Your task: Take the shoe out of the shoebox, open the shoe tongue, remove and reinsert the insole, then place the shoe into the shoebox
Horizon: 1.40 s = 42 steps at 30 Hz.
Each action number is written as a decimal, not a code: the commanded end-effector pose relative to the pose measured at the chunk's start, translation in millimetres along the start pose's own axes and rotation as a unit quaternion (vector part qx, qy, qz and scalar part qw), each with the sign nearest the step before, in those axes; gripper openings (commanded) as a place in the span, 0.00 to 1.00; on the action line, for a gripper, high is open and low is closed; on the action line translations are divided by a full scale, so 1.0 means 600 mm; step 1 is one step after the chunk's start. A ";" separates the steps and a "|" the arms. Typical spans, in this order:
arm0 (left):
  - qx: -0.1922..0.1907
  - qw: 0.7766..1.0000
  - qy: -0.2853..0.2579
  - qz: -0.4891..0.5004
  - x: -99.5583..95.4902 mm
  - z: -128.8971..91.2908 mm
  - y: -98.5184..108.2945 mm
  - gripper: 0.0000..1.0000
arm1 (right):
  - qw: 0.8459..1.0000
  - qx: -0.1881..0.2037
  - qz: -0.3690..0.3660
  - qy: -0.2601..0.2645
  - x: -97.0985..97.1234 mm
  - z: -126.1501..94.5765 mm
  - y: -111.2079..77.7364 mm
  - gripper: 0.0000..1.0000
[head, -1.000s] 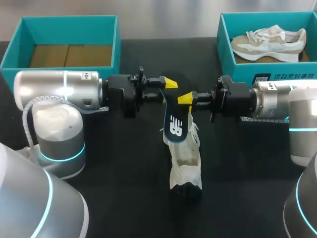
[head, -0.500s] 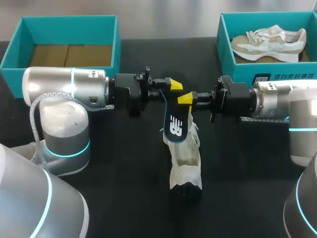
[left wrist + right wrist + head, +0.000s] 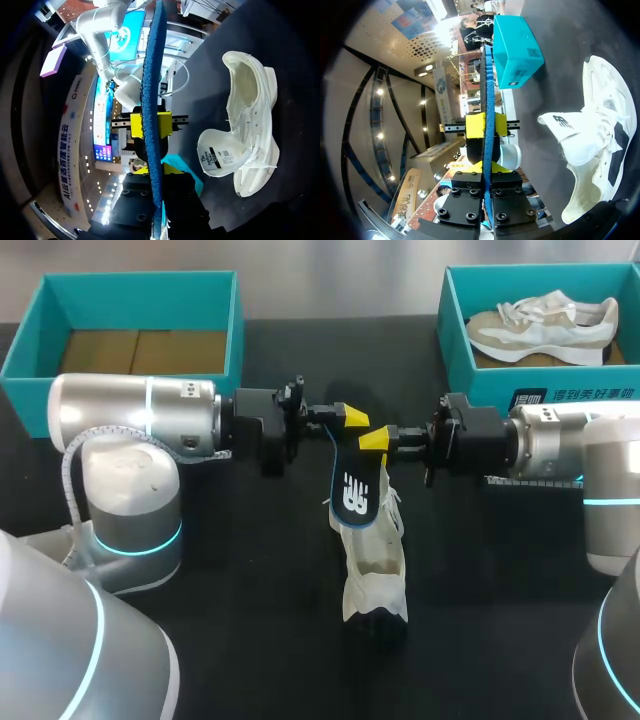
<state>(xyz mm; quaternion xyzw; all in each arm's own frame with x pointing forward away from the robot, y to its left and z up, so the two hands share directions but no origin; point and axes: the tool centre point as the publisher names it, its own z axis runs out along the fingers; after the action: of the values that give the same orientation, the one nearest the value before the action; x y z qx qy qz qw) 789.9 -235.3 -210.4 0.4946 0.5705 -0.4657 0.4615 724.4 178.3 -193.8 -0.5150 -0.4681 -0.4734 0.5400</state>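
Note:
A white shoe [image 3: 375, 570] lies on the black table's middle, its tongue pulled open. A dark blue insole [image 3: 352, 485] with a white logo is held level in the air above it. My left gripper [image 3: 348, 417] comes in level from the left and is shut on the insole's middle part. My right gripper [image 3: 372, 439] is shut on the same part from the right, just below. In the left wrist view the insole [image 3: 151, 75] runs edge-on through my left gripper [image 3: 155, 172], with the shoe [image 3: 250, 125] beside it. The right wrist view has the insole [image 3: 487, 85] clamped in my right gripper [image 3: 487, 167].
An open teal shoebox [image 3: 455, 340] at the back right holds a beige and white shoe [image 3: 545, 325]. Another open teal box [image 3: 40, 330] with a brown cardboard floor stands at the back left. My arms' bases stand at the table's front left and right.
My left arm has slid right towards the insole, and its fingers have closed on the middle part. The right gripper, insole and shoe have stayed put.

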 end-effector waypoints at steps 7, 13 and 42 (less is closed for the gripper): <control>-0.001 1.000 -0.019 -0.010 -0.006 -0.006 -0.002 0.00 | 0.999 0.029 -0.035 -0.024 0.002 -0.003 -0.003 1.00; 0.004 1.000 -0.008 -0.028 -0.008 -0.026 -0.019 0.00 | 0.995 0.053 -0.051 -0.062 -0.005 -0.038 -0.008 1.00; 0.047 0.993 -0.003 -0.107 -0.032 -0.110 -0.183 0.00 | 0.937 0.163 -0.236 -0.201 -0.008 -0.144 -0.021 1.00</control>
<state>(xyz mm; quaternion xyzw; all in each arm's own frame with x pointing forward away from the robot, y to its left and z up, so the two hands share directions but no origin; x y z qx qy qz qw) 681.5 -189.4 -175.0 0.4571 0.5985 -0.5255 0.3958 717.4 97.3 -210.1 -0.4026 -0.6942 -0.4167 0.4271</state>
